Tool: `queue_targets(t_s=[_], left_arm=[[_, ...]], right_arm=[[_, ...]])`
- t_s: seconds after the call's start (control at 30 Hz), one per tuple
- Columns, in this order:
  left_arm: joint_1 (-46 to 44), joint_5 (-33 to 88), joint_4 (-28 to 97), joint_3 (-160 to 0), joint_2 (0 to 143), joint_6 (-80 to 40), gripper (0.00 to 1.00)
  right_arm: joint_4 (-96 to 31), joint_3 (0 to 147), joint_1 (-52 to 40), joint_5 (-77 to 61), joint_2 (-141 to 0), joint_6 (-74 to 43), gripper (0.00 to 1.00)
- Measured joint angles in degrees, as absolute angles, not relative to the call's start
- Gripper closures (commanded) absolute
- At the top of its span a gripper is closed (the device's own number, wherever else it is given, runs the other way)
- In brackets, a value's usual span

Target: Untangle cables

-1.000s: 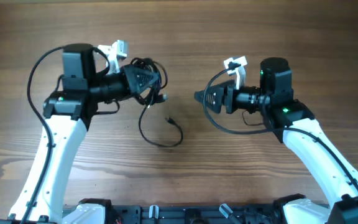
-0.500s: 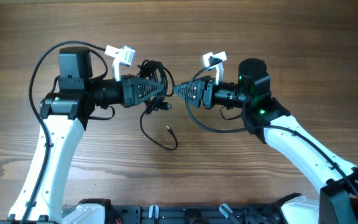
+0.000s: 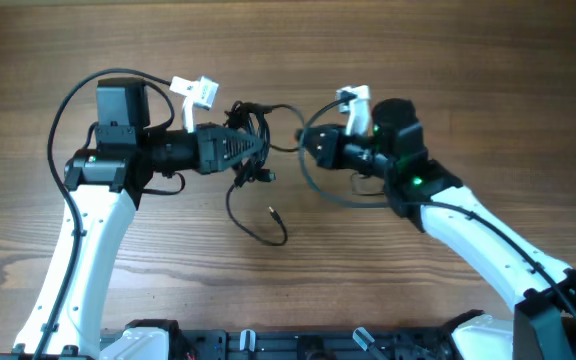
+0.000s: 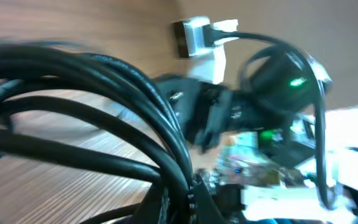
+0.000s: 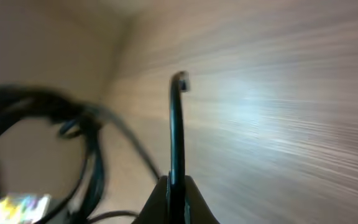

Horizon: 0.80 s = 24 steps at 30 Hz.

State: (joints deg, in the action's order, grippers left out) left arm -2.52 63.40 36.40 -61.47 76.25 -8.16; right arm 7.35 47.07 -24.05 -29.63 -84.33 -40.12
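The cables (image 3: 249, 128) are thin black cords bunched in a knotted coil just above the table's middle. My left gripper (image 3: 256, 150) is shut on that coil; in the left wrist view the cords (image 4: 104, 81) fill the left half of the picture and run down between the jaws. One strand (image 3: 280, 108) arcs from the coil to my right gripper (image 3: 304, 146), which is shut on it. In the right wrist view that strand (image 5: 177, 124) stands straight up out of the shut jaws, with the coil (image 5: 48, 102) blurred at the left. Another strand (image 3: 253, 222) hangs to the table, ending in a small plug (image 3: 271, 211).
Thicker black wires (image 3: 68, 100) loop from each arm: one over the left arm, one under the right wrist (image 3: 338, 198). White camera mounts (image 3: 195, 90) sit on both wrists. A dark rail (image 3: 298, 345) runs along the table's near edge.
My right gripper moved left to the coil, shut on a strand, then drew back a little to the right with it. The left gripper kept its hold on the coil.
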Motion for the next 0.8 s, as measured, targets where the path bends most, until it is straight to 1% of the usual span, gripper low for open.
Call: queue_targets(t_s=[0.1,0.17,0.2,0.23,0.33,0.5,0.63,0.73,0.8], left_arm=[[-2.9,51.2,40.8,-61.5,76.3,-8.2,0.96],[-3.1,40.5,41.6,-61.5,76.3,-8.2,0.96],[-3.1,38.3,41.8,-61.5,76.3,-8.2,0.96],[-3.0,33.8,41.8,-61.5,76.3,-8.2,0.96],[-2.9,23.3,42.2,-61.5,76.3,-9.8,0.96],[-2.9,6.5,42.5,-61.2,76.9,-18.9,0.96],[-0.8,-3.0,41.8,-60.7,81.6,-24.6,0.96],[2.8,-3.6,40.5,-60.6,83.5,-25.8,0.96],[5.3,1.4,38.9,-60.6,83.6,-24.6,0.96]], right_arm=[[-0.5,47.2,-14.9,-26.5,-84.3,-36.1,0.96],[-4.9,47.2,-6.0,-26.3,-84.3,-33.2,0.96],[-6.4,47.2,-3.3,-26.0,-84.3,-32.5,0.96],[-8.3,47.2,1.8,-25.5,-84.3,-31.9,0.96],[-8.9,47.2,12.2,-25.7,-84.4,-31.3,0.96],[-7.6,47.2,15.9,-26.0,-84.4,-31.1,0.96],[-10.1,47.2,16.4,-12.5,-84.4,-31.4,0.96],[-10.9,47.2,16.4,-2.7,-84.4,-31.4,0.96],[-11.2,47.2,16.4,5.3,-84.4,-31.4,0.96]])
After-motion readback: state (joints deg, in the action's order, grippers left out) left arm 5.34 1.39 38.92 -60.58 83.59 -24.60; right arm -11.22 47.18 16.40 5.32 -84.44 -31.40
